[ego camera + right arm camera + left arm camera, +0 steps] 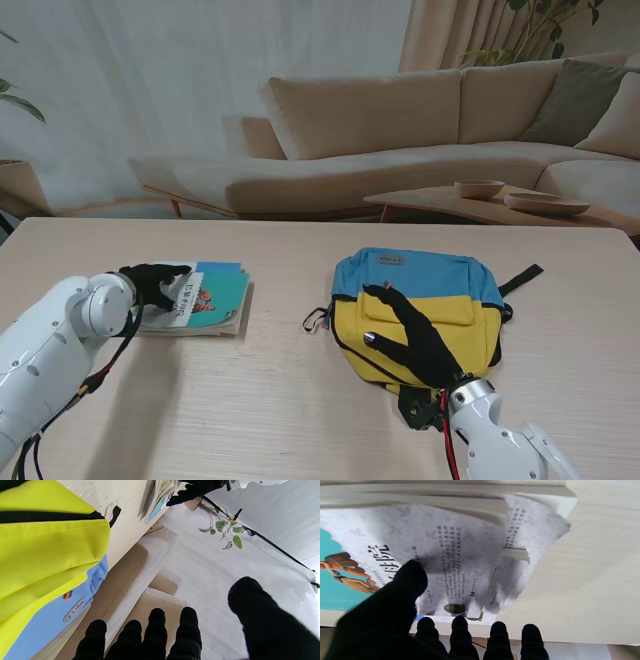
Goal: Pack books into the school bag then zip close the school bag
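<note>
While the school bag [415,310] lies flat toward the right half of the worktop [290,400], yellow front panel up and blue top pointing at the far edge, the books [205,300] sit in a small stack toward the left half, well apart from it. The left hand [152,283] rests on the near-left corner of the top book, a teal-and-white paperback; in the left wrist view its thumb [407,580] presses the cover while the four fingers [460,627] curl at the stack's edge, where the cover and a few pages are fanned up. It has no firm hold on the book. The right hand [415,340] hovers spread above the bag's yellow panel, fingers apart, holding nothing and not touching the bag. The black zip [50,516] reads as a closed line in the right wrist view, though the main opening is not shown.

Step in hand, as judged: taking up the first book; no book is in the bag yet. The next move calls for a secure pinch on the whole book rather than loose pages, and an opened bag mouth.
</note>
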Controlling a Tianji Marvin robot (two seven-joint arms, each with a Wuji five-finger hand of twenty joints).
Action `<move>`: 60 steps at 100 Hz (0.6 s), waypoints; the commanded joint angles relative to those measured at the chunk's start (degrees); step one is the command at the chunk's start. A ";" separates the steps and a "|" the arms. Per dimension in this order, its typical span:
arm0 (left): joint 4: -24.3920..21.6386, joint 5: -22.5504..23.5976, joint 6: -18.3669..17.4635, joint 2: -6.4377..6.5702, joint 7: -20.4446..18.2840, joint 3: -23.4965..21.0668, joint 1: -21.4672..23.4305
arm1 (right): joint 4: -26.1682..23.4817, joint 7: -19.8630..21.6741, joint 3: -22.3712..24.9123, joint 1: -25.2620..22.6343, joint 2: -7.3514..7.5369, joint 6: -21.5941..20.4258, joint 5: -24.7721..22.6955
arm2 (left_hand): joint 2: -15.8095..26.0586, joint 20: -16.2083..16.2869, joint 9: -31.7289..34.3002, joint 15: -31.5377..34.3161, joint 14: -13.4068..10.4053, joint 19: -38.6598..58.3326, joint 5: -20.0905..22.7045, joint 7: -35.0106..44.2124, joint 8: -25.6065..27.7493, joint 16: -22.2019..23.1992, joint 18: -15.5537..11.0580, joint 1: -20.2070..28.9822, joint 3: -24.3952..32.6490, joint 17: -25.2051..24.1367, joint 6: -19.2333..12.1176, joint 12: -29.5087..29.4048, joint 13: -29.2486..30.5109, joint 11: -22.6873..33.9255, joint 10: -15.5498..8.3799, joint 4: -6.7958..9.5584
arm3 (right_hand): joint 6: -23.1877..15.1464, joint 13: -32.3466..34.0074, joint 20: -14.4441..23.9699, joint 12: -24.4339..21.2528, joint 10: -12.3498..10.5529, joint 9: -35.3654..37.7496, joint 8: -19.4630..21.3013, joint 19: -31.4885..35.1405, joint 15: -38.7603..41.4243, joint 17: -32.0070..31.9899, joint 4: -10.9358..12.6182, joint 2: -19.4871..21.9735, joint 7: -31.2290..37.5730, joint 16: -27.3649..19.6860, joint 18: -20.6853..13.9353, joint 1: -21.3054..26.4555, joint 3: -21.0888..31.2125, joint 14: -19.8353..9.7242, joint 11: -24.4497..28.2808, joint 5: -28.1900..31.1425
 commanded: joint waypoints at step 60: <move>5.48 -3.10 -2.34 -0.61 -0.10 3.90 -2.69 | 0.10 0.77 0.34 -0.33 -0.46 0.24 0.06 | -0.15 -13.37 -2.05 -2.87 -2.65 -5.53 1.02 -0.63 -2.62 -9.57 -0.66 0.95 1.32 0.57 1.05 -6.68 -1.26 -2.12 -0.97 -0.15 | -2.06 -2.33 -0.19 0.11 -1.38 -0.49 -1.16 -0.58 0.62 -0.20 1.21 -0.72 1.06 0.07 -2.11 0.18 1.52 -1.11 0.45 -1.74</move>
